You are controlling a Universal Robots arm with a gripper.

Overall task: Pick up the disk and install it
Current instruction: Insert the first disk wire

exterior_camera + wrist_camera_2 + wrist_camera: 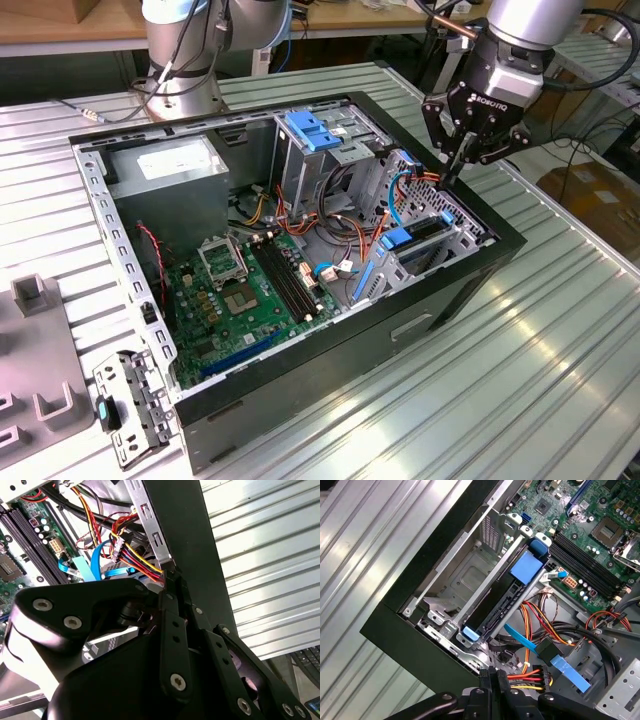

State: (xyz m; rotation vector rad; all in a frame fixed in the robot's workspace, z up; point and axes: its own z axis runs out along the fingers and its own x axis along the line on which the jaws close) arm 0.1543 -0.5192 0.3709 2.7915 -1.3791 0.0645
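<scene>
Disk [499, 603] is standing on edge inside a metal bay along one side wall of an open computer case [300, 372], framed by its blue carrier, and in the exterior view the disk [414, 234] is sitting in the case's corner toward the exterior view's right. A ribbed metal table [520, 400] is carrying the case, which is lying on its side with the panel off. The arm [522, 28] is reaching in from the upper part of the exterior view's right, with its wrist bent so that the tool is pointing steeply down and leaning slightly toward the case. A green motherboard [250, 290] is covering the case floor, a grey power supply [168, 165] is sitting in the far corner on the exterior view's left, and a blue bracket [312, 130] is resting on top of the grey drive cage. The gripper [452, 176] is hanging over the rim of the case, near one end of the disk's bay but apart from the disk. Its fingers [486, 676] are pressed together with wires between them, as both wrist views are showing. The gripper [169, 578] is holding a bundle of red, yellow and orange wires [529, 673], and a flat blue cable [520, 638] is running between that bundle and the bay.
</scene>
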